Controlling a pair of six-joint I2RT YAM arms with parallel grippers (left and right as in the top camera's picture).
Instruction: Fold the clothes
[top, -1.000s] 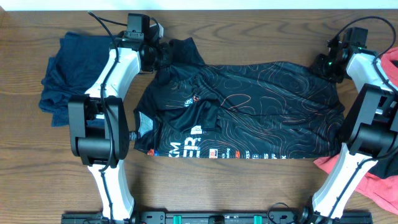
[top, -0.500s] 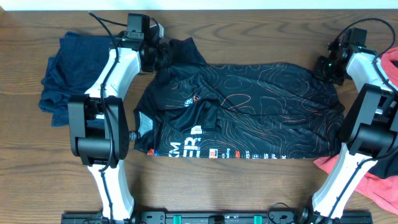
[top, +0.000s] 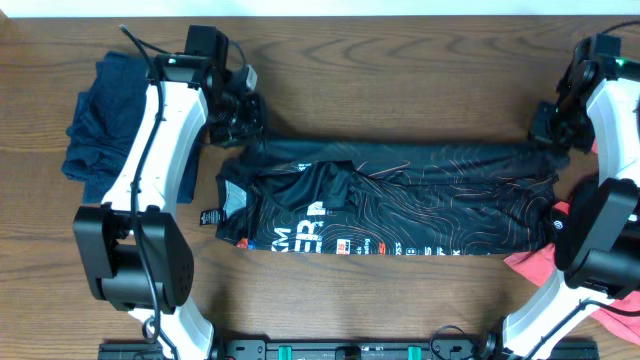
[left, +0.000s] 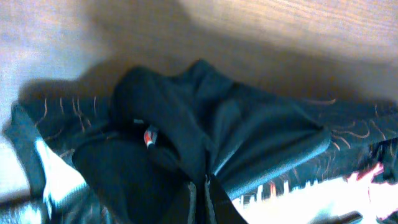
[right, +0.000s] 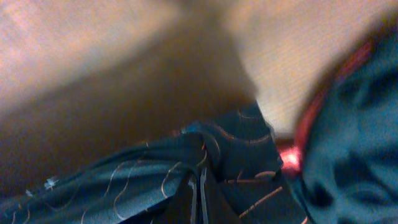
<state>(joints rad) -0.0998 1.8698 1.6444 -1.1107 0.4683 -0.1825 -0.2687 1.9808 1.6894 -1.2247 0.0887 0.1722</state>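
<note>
The black jersey with thin orange contour lines lies across the middle of the table, its white and orange lettering along the front edge. My left gripper is shut on its far left edge, and my right gripper is shut on its far right corner. The far edge hangs raised between them. In the left wrist view the closed fingers pinch bunched black cloth. In the right wrist view the gripper is closed on patterned cloth.
A crumpled navy garment lies at the far left beside the left arm. A coral-red garment lies at the front right, partly under the right arm. The wooden table shows bare behind the jersey.
Both grippers have moved toward the front with the jersey's far edge, so the jersey now looks narrower front to back. The sleeve at the far left no longer lies spread out.
</note>
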